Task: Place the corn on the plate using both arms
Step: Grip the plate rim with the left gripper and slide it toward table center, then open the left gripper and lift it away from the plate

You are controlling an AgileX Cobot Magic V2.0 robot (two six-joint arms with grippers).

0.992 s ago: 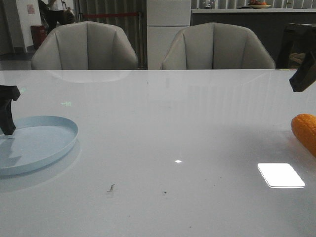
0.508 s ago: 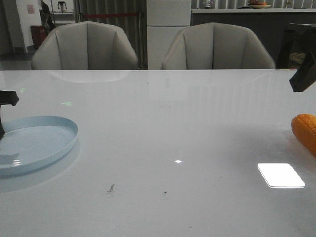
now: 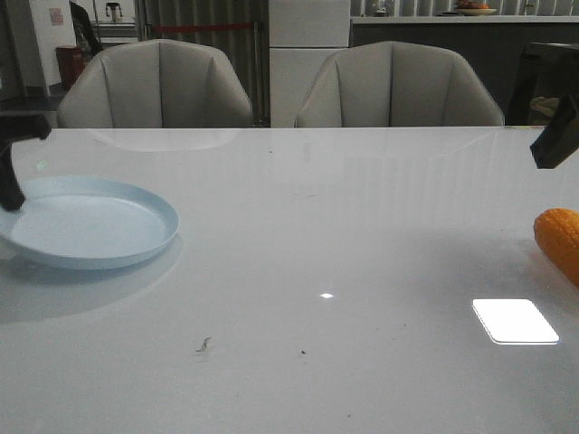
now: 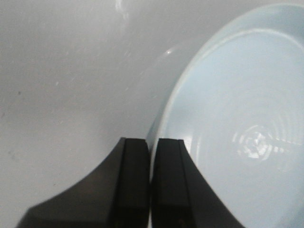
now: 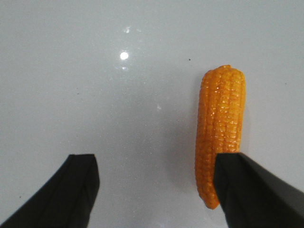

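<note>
The pale blue plate is at the left of the table, lifted and tilted above its shadow. My left gripper is shut on the plate's left rim; in the left wrist view the gripper pinches the rim of the plate between its two black fingers. The orange corn lies on the table at the far right edge. In the right wrist view my right gripper is open above the table, and the corn lies partly under one finger. Only a dark part of the right arm shows in front.
The white table has a bright rectangular light reflection near the corn and small dark specks in front. Two beige chairs stand behind the far edge.
The plate has been lifted off the table and carried right and upward with my left gripper on its rim. The corn and the right arm have not moved.
</note>
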